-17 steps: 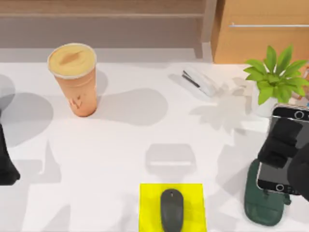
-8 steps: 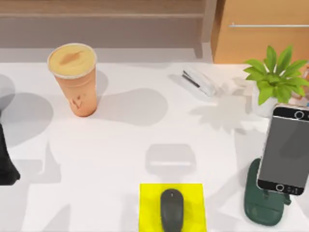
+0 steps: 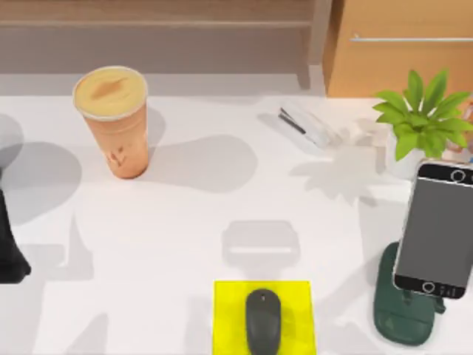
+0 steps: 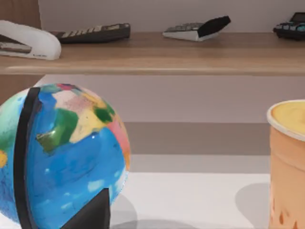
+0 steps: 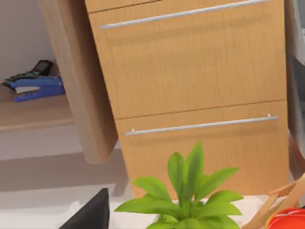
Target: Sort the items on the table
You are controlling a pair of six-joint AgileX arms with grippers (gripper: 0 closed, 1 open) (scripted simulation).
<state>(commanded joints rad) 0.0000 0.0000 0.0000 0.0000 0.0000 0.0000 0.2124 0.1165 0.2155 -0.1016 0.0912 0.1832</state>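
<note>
Top view: our smartphone (image 3: 436, 228) leans on the green stand (image 3: 403, 310), long axis running near-to-far.
Mouse (image 3: 263, 322) sits on the yellow mat (image 3: 228, 318); we can't tell either gripper's state.

The smartphone (image 3: 436, 228) leans on a green stand (image 3: 403, 310); the mouse (image 3: 263, 321) sits on a yellow pad (image 3: 229, 310).

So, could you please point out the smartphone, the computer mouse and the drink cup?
smartphone (image 3: 436, 229): top view, middle of its dark screen.
computer mouse (image 3: 264, 322): top view, middle of its grey back.
drink cup (image 3: 111, 92): top view, its foamy top.
</note>
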